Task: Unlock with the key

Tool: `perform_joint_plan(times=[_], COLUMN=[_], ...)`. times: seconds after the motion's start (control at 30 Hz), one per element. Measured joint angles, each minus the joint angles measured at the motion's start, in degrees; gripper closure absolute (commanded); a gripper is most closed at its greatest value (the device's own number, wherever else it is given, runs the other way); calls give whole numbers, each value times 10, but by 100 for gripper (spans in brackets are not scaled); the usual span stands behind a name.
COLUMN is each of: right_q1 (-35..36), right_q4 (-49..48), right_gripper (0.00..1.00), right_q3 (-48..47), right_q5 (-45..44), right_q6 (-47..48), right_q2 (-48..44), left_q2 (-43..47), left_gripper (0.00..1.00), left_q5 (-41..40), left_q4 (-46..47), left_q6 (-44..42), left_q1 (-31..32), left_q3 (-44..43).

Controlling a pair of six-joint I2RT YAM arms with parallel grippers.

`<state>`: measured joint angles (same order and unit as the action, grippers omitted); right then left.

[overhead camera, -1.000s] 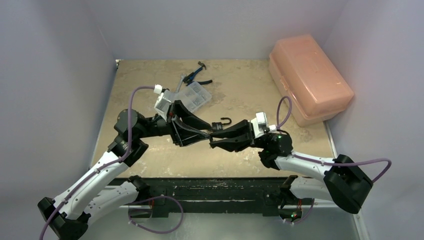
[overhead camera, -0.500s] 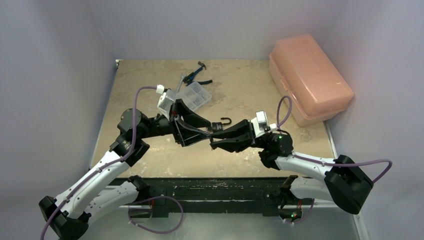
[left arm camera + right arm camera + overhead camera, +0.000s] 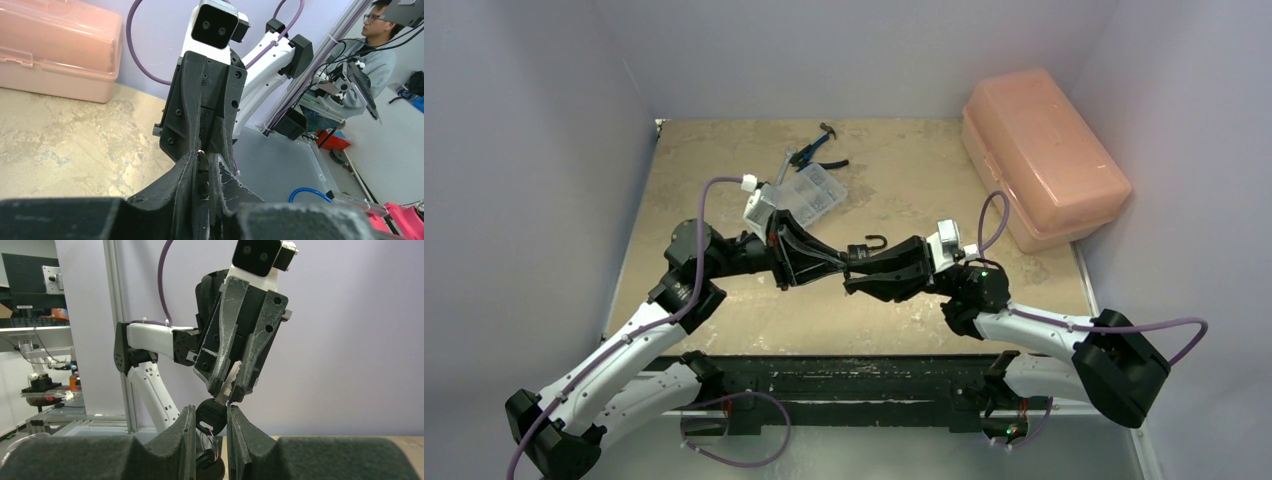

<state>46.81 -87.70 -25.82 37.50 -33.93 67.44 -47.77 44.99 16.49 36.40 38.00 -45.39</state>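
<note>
The right claw (image 3: 210, 415) is clamped narrow on the key's black head (image 3: 213, 417), one pad pressing each side of it. The left claw (image 3: 230, 390) faces it tip to tip, pinched almost shut on the silver key (image 3: 231, 380). The key's lower end is held in the right claw. From above, the padlock's hooked shackle (image 3: 876, 240) shows just beyond the spot where the two claws meet, over the middle of the table (image 3: 894, 190). Past the left claw, toward the back wall, lies a clear compartment box (image 3: 816, 195), and farther on a pair of blue-handled pliers (image 3: 819, 150). Well off to the right claw's outer side sits a closed pink case (image 3: 1044, 155).
</note>
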Motion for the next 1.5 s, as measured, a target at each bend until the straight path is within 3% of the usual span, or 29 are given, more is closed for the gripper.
perform_joint_plan(times=[0.13,0.27,0.4,0.93,1.2,1.37,1.47,1.5], right_q1=[0,0,0,0,0,1,1,0], right_q4=[-1,0,0,0,-1,-2,-2,-2], right_gripper=[100,100,100,100,100,100,100,86], right_q3=[0,0,0,0,-1,-4,-4,-4], right_q5=[-1,-2,-5,-5,-4,2,4,4], right_q6=[0,-1,-2,-11,-17,-23,-22,-22], right_q2=[1,1,5,17,19,22,26,26], left_q2=[0,0,0,14,15,14,13,13], left_gripper=[90,72,60,52,68,100,100,100], left_q5=[0,-1,-1,-5,-8,-22,-34,-40], left_q4=[11,27,31,45,50,52,48,44], left_q6=[5,11,16,17,20,20,22,21], left_q1=[0,0,0,0,0,-1,-1,-1], left_q3=[4,12,13,22,25,31,32,32])
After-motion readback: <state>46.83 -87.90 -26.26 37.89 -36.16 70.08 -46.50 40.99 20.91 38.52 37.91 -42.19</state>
